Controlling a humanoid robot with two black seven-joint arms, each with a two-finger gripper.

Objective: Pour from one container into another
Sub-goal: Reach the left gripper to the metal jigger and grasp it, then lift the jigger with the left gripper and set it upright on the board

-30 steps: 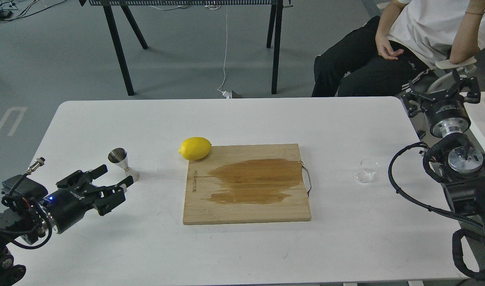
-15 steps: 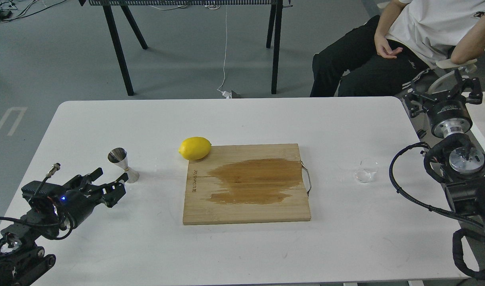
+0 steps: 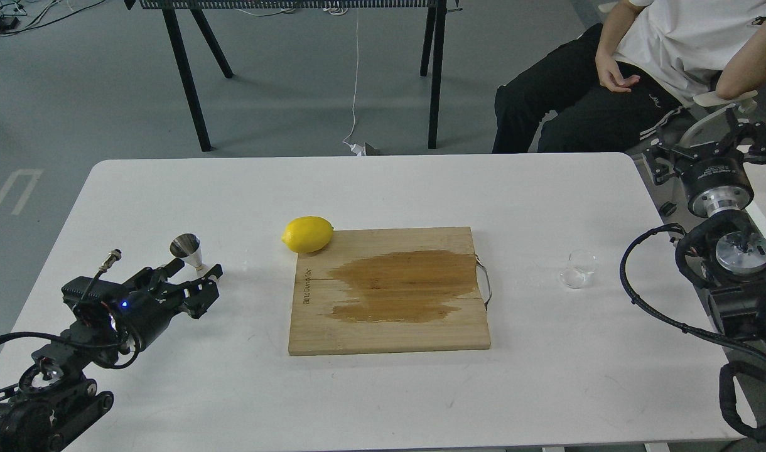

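The steel jigger (image 3: 186, 247) stands upright near the table's left edge. My left gripper (image 3: 195, 270) is open, one finger on each side of the jigger's lower cone, whose base it partly hides; I cannot tell whether the fingers touch it. The small clear glass cup (image 3: 578, 269) stands upright on the white table, right of the cutting board, with nothing near it. My right gripper (image 3: 707, 139) is raised beyond the table's right edge, far behind the cup, its fingers spread open and holding nothing.
A wooden cutting board (image 3: 389, 333) with a wet stain lies mid-table, a lemon (image 3: 307, 234) at its back left corner. A seated person (image 3: 609, 94) is at the back right. A black-legged table (image 3: 188, 75) stands behind. The white table (image 3: 383, 188) fills the foreground.
My left gripper has moved forward and to the right, closing in until its open fingers flank the jigger's lower cone. The right arm has shifted slightly right; the cup has not moved.
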